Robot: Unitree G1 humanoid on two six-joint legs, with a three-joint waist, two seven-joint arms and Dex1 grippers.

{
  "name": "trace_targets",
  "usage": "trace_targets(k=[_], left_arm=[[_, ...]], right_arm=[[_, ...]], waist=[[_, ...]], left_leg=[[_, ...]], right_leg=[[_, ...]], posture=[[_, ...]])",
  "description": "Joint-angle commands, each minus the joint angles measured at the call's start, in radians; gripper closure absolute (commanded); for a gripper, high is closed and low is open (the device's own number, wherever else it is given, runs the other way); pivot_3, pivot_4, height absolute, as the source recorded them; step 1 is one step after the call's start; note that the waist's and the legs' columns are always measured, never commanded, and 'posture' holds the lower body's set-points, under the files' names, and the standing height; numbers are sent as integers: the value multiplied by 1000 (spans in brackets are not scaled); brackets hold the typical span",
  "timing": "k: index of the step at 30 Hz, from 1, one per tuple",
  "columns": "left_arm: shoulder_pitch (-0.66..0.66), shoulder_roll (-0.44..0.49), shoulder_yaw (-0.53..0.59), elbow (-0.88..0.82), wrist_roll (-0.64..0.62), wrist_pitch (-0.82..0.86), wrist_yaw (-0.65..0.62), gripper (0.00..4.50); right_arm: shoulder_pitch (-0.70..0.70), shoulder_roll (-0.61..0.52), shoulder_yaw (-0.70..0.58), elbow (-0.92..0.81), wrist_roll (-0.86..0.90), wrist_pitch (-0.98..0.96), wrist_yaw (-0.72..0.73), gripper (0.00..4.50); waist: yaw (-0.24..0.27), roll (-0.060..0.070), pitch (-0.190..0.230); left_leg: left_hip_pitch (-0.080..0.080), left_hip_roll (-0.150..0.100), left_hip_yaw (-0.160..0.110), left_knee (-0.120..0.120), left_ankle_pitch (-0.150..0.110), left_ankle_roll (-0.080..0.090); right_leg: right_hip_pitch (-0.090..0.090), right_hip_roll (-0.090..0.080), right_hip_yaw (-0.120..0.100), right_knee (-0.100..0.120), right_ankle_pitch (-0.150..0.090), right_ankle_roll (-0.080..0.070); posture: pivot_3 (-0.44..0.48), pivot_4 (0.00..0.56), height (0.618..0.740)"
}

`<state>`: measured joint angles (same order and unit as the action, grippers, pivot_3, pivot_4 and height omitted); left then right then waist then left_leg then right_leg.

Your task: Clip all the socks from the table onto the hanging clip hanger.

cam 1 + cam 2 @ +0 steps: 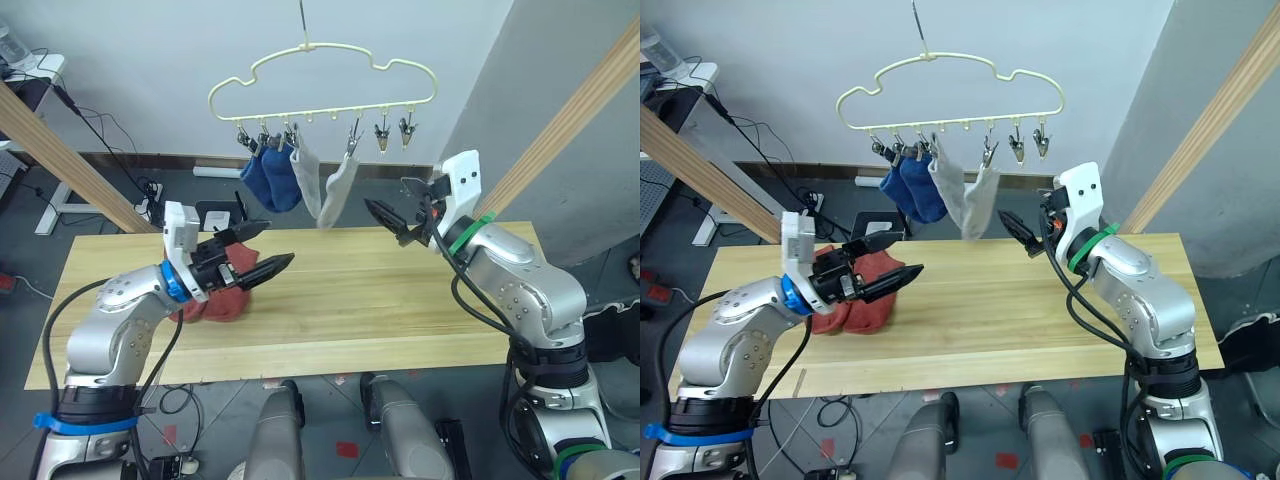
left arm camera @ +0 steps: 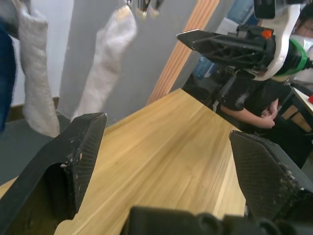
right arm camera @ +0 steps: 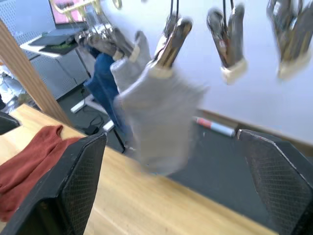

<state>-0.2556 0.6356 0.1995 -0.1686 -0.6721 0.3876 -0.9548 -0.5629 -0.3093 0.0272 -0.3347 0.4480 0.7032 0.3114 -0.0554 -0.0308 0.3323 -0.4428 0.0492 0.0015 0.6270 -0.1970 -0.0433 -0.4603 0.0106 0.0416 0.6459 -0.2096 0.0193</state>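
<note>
Hanging so far: two blue socks (image 1: 270, 178) and two light grey socks (image 1: 327, 188) dangle from the clip hanger (image 1: 322, 72), cream wire shaped like a cloud.
Head views — table: the two rust-red socks (image 1: 853, 293) lie bunched on the wooden table (image 1: 400, 300), near its left end.
Head views — left gripper: the left gripper (image 1: 262, 257) hovers well above the table, fingers spread and holding nothing.
Head views — right gripper: the right gripper (image 1: 393, 222) is raised toward the grey socks, below the two free clips (image 1: 394, 133) at the hanger's right end; it carries nothing.
Left wrist view: both black fingers (image 2: 73, 161) stand wide apart over bare wood, the grey socks hanging beyond; a seated person (image 2: 259, 110) is past the far table edge.
Right wrist view: fingers (image 3: 78, 186) wide apart, nothing between them; the grey sock hangs close ahead, metal clips above, red socks off on the table.
Step in hand: likely finishing with the grey sock just hung — four of six appear done.
Next move calls for: lowering the left gripper onto one red sock alone, separating it from its mate, then lifting it to a free clip.
</note>
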Motion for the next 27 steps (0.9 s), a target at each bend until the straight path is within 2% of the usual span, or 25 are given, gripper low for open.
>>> trace_targets(k=[1,8,12,27], left_arm=[[5,1,62,-121,-79,35,42,20],[26,-7,74,-187,-89,46,94,20],[43,-10,73,-210,-92,48,108,0],[39,-12,69,-229,-100,53,136,0]], right_arm=[[0,36,7,-46,-51,-96,-31,0],[-33,94,14,15,-132,-188,-60,0],[-37,110,27,27,-163,-201,-66,868],[-81,154,33,114,-254,-245,-94,868]], waist=[[3,0,2],[13,0,3],[15,1,4],[26,1,4]], left_leg=[[0,0,0,0,0,0],[0,0,1,0,0,0],[0,0,0,0,0,0],[0,0,1,-1,0,0]], right_leg=[[0,0,0,0,0,0],[0,0,0,0,0,0],[-1,0,0,0,0,0],[-1,0,0,0,0,0]], posture=[[3,373,740],[22,374,740],[28,374,740],[33,366,740]])
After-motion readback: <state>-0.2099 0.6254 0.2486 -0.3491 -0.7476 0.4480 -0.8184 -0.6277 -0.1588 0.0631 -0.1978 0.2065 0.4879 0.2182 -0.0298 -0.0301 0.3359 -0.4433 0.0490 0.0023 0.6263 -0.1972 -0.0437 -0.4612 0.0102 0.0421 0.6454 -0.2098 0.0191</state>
